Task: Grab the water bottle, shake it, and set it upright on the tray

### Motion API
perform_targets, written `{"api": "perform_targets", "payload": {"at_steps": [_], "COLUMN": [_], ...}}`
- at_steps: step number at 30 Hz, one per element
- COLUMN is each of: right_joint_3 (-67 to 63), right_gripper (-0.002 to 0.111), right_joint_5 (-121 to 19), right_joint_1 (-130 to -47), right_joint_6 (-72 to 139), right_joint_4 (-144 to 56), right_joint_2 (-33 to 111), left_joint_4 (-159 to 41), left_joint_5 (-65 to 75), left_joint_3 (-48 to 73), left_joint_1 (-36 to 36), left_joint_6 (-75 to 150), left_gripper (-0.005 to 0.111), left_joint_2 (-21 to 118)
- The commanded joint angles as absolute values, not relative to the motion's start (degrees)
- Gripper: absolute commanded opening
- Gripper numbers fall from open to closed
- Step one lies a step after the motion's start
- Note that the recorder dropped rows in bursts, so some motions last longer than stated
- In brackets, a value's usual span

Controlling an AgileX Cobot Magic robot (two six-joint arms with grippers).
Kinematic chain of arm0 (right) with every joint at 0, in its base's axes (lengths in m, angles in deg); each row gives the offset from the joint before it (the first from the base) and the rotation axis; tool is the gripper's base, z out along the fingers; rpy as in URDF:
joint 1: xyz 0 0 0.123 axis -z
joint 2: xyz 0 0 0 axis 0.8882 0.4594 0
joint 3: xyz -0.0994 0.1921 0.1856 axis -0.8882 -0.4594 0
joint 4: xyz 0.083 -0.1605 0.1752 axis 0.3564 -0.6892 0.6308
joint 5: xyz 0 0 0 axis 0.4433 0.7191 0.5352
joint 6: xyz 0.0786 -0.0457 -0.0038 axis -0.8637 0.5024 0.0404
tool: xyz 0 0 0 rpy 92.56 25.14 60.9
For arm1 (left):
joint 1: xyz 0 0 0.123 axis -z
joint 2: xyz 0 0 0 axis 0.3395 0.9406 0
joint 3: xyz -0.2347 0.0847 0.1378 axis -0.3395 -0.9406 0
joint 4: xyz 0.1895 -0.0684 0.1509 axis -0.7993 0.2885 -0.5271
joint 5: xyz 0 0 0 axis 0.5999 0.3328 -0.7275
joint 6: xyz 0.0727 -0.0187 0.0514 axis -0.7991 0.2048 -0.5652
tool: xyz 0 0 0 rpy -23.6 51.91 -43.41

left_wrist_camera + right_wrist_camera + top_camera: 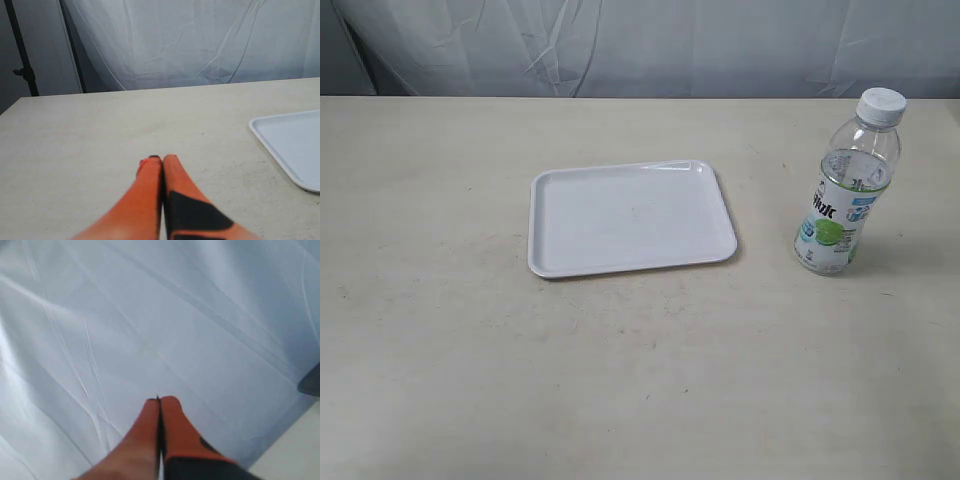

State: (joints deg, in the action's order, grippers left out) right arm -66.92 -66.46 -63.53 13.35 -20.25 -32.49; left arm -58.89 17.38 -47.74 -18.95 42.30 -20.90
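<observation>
Left gripper [161,159], right gripper [159,400]: pressed together, empty; flat white rectangular plastic tray [292,142] ahead of left; clear white-capped plastic water bottle [845,190] upright, held by neither

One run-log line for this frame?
phase: pre-grasp | water bottle: upright on table, beside tray, untouched | left gripper: shut | right gripper: shut

Left claw [161,159], right claw [159,400] closed.
</observation>
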Motion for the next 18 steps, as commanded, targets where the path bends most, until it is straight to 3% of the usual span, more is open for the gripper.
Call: {"api": "perform_targets", "payload": {"at_steps": [1, 8, 11, 18], "right_joint_3": [-66.96, -66.75, -60.85, -37.67], "right_gripper": [-0.001, -0.001, -0.001, -0.001], "right_joint_5": [-69.08, -67.05, -64.88, -58.23], "right_joint_1": [-63.34, -63.34, -63.34, -63.34], "right_joint_6": [9.16, 8.09, 11.56, 21.34], "right_joint_4": [-11.49, -11.77, -18.82, -31.67], "right_joint_2": [-32.85, -32.85, -29.97, -2.12], "left_joint_4": [-58.89, -58.89, -58.89, -58.89], "left_joint_5": [16.85, 16.85, 16.85, 16.85], "left_joint_3": [-47.95, -47.95, -47.95, -47.95], "left_joint_1": [-18.60, -18.60, -18.60, -18.60], "left_joint_6": [42.53, 42.53, 42.53, 42.53], "left_gripper": [0.000, 0.000, 0.000, 0.000], "left_joint_2": [-21.13, -21.13, -21.13, -21.13]}}
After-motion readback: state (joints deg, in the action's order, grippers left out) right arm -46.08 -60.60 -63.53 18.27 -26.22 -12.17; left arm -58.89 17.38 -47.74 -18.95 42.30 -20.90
